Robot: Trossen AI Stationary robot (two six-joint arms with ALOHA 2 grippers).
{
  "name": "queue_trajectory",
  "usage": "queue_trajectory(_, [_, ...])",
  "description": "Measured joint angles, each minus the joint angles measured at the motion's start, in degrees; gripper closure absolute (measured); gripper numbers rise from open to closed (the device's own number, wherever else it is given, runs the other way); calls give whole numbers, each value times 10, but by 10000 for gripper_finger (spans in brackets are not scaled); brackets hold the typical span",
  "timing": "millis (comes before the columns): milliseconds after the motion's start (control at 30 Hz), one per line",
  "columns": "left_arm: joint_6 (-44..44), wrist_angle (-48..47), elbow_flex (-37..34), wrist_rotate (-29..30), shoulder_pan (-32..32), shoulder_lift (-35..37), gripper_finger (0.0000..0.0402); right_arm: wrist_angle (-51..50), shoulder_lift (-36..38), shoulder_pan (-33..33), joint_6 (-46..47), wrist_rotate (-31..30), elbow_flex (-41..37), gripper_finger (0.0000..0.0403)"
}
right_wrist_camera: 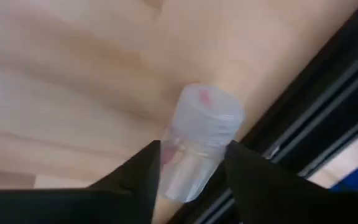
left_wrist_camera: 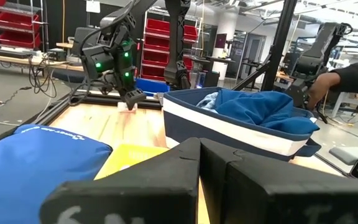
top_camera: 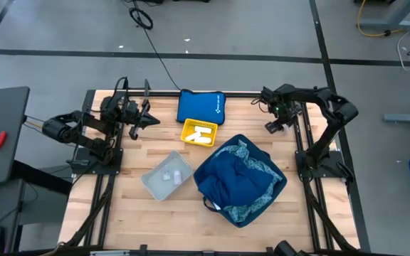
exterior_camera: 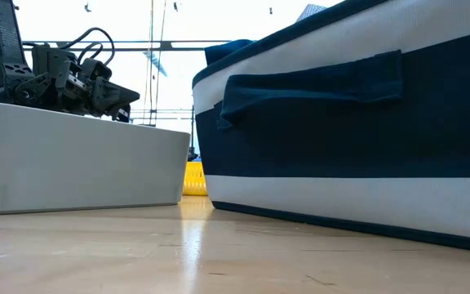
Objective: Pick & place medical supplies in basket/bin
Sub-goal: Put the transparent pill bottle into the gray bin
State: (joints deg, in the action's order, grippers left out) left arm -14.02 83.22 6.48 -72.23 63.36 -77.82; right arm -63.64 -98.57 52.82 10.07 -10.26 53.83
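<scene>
I am closing the two fingers of my right claw (right_wrist_camera: 191, 174) around a small clear vial on the bare counter (right_wrist_camera: 73, 74) beside the black frame rail at the far right corner. Beyond that claw, toward the middle, the navy basket (top_camera: 276, 186) is holding the dark-blue cloth (top_camera: 237, 178) and patterned light-blue cloth (top_camera: 262, 167). Farther off, my left claw (top_camera: 150, 120) is waiting, fingers closed and empty.

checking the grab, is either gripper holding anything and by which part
The right gripper is still closing around the body of a small clear vial, not holding it yet, cap end sticking out past the fingers. The left gripper holds nothing.
</scene>
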Motion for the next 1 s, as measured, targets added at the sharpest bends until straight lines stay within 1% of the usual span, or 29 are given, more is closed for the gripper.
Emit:
queue_trajectory(233, [1,0,0,1,0,0,400,-23,4,-10,11,-10,-4,350])
queue_trajectory(300, [1,0,0,2,0,0,400,-25,5,-10,12,-11,-2,384])
queue_trajectory(333, [1,0,0,3,0,0,400,-30,4,-11,13,-12,1,394])
queue_trajectory(433, [3,0,0,4,0,0,400,-30,14,-24,15,-22,9,400])
queue_trajectory(533, [5,1,0,6,0,0,400,-1,30,-39,16,-8,24,402])
queue_trajectory(667, [5,1,0,8,0,0,400,-8,48,-57,17,8,27,402])
queue_trajectory(867, [5,1,0,9,0,0,400,9,73,-89,34,-1,28,402])
queue_trajectory(1000, [3,1,0,13,0,0,400,27,85,-92,43,-17,28,395])
